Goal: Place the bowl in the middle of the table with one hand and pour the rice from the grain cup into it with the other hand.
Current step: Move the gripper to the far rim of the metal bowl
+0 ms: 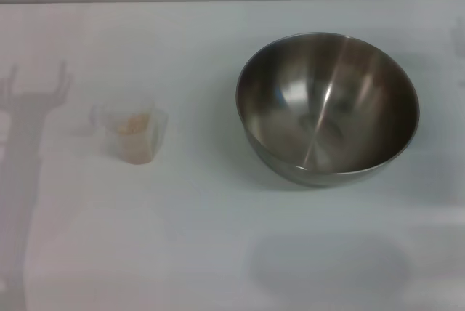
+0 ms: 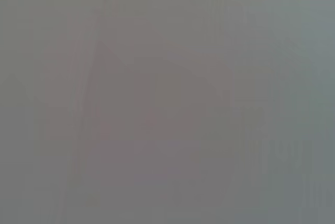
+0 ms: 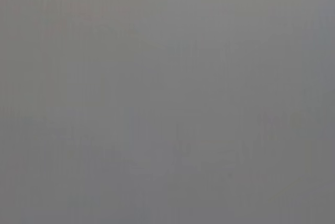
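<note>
Right now neither gripper is showing anywhere in the head view, and both wrist views are giving nothing but a flat grey blur, so whether the right fingers are spread or closed is something I cannot tell, but the left fingers are spread open. Starting nearest the robot, the table (image 1: 218, 253) is lying bare and white across the whole front strip, with a faint oval shadow sitting on it just ahead of the bowl's side and a tall grey shadow running up the left edge, ending in a forked shape. Moving farther out, the grain cup (image 1: 134, 135) is standing upright on the left half of the tabletop, mouth facing up, its long axis vertical, and its little side handle is sticking out toward the left. Inside it the rice (image 1: 133, 123) is showing as a small beige heap. Across on the right half, well apart from the cup, the bowl (image 1: 327, 107) is resting on its base, mouth open upward and tipped slightly toward the camera, its shiny inside catching pale streaks of light. Between cup and bowl a broad lane of open tabletop is running through the middle. Beyond both, more bare white surface is stretching back to the far edge, where a grey wall is meeting it; the bowl's rim is sitting nearer that edge than the cup's.
</note>
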You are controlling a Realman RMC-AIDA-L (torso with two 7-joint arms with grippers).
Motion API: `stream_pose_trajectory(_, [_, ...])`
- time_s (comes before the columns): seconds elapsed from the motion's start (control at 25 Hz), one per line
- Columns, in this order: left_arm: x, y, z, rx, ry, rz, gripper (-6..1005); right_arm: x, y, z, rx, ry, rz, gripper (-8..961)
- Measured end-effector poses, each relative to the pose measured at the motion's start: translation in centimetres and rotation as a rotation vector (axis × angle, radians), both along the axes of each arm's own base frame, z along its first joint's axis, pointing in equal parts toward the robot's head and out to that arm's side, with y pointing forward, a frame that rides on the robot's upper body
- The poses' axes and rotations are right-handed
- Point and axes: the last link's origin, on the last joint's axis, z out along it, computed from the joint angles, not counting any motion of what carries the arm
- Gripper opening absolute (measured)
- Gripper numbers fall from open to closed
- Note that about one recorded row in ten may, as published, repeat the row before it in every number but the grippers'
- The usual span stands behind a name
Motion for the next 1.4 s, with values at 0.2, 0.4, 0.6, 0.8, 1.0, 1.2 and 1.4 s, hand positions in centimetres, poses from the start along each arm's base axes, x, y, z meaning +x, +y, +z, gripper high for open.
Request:
stream_pose_trajectory(0.2, [0.0,0.0,0.1,0.007,-0.002,-0.003,863,-0.2,0.2,0.0,0.001,0.000,0.007,680])
stream_pose_trajectory(0.4, [0.1,0.0,0.1,0.005,-0.001,-0.007,864,-0.4,0.2,0.1,0.006,0.000,0.013,680])
stream_pose_trajectory(0.6, [0.2,0.1,0.0,0.004,0.002,-0.011,863,-0.3,0.1,0.1,0.007,-0.019,0.011,680])
stream_pose_trajectory(0.8, [0.3,0.2,-0.1,-0.007,0.007,-0.015,864,-0.7,-0.1,0.3,0.041,-0.146,0.003,680])
stream_pose_trajectory(1.0, [0.5,0.4,-0.2,-0.012,0.007,-0.017,864,-1.1,0.2,0.4,0.047,-0.154,0.012,679])
stream_pose_trajectory(1.2, [0.5,0.5,-0.3,-0.017,0.007,-0.015,863,-1.6,2.2,0.0,-0.048,-0.082,-0.027,679])
stream_pose_trajectory(1.4, [0.5,0.5,-0.2,-0.015,0.008,-0.015,863,-3.7,3.5,-0.7,-0.174,0.019,-0.050,679])
